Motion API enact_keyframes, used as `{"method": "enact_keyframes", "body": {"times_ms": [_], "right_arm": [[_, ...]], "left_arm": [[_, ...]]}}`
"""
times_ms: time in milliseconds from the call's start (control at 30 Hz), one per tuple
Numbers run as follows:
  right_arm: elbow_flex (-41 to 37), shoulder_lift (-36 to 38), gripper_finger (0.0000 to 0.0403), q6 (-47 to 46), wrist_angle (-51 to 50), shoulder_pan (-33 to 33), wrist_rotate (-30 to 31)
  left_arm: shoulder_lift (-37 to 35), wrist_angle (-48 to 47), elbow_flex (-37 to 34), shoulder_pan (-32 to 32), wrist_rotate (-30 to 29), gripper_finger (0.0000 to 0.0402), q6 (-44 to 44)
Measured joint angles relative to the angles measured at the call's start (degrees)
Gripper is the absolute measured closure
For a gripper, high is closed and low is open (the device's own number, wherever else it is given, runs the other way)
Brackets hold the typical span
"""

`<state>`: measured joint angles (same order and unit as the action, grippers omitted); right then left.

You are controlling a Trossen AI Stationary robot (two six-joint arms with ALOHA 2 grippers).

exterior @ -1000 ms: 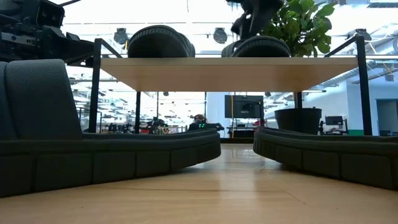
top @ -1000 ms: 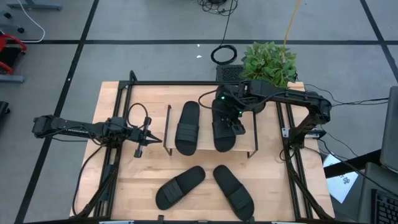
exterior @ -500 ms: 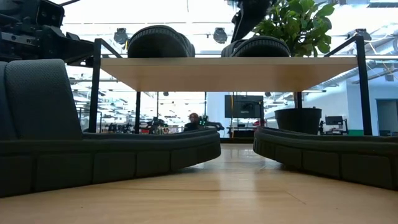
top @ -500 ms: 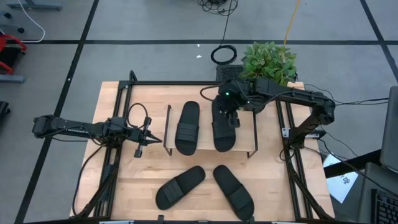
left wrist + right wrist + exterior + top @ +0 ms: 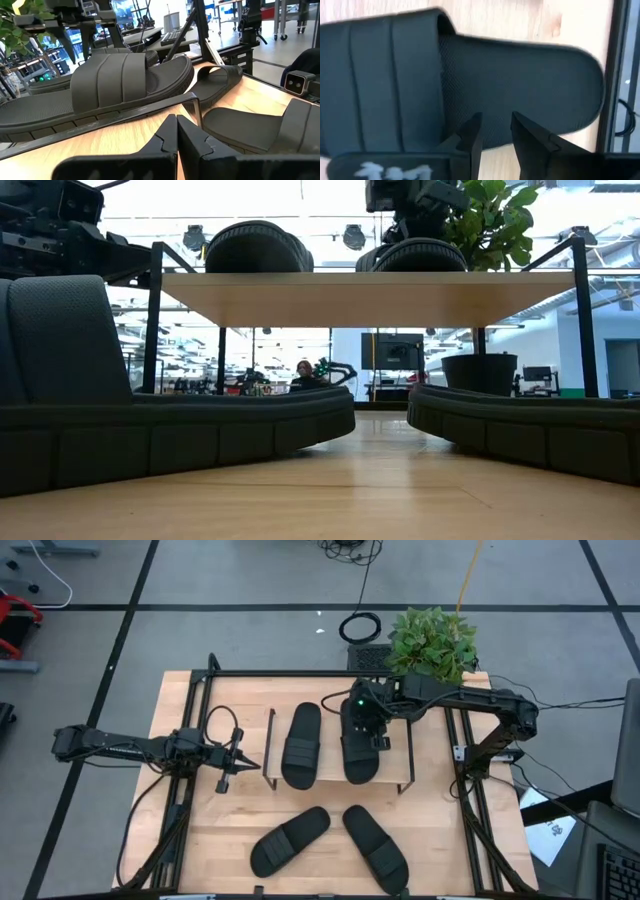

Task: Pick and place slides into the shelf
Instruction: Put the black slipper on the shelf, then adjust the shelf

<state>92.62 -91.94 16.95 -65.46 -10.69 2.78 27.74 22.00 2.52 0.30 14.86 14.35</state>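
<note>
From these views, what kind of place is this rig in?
Probably an open robotics lab or workshop: taped grey floor around the table, workbenches with monitors behind, a person seated there.

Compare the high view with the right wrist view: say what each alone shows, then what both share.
Only the high view shows the left gripper parked beside the shelf, two slides on the table, a second slide on the shelf and a plant. Only the right wrist view shows a small gap between the right gripper's fingers. Both show the shelved slide beneath that gripper.
</note>
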Motion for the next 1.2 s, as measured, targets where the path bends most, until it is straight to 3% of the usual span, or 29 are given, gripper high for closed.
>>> {"method": "enact_keyframes", "body": {"times_ms": [300,533,933,1200], "right_arm": [[0.0,1.43,0.0312,-2.27,-1.43,1.76,-0.42],[0.0,2.19,0.0312,-3.24,-1.81,1.87,-7.49],[0.0,3.13,0.0312,-2.78,-1.35,1.83,4.53],[0.0,9.81,0.0312,-1.0,0.37,2.56,4.37]], "left_arm": [[-0.01,0.02,0.0,0.0,-0.01,0.0396,0.0],[0.01,0.02,0.0,0.0,0.0,0.0396,0.0],[0.0,0.02,0.0,0.0,-0.01,0.0396,-0.01],[0.01,-0.07,0.0,0.0,0.0,0.0396,0.33]]}}
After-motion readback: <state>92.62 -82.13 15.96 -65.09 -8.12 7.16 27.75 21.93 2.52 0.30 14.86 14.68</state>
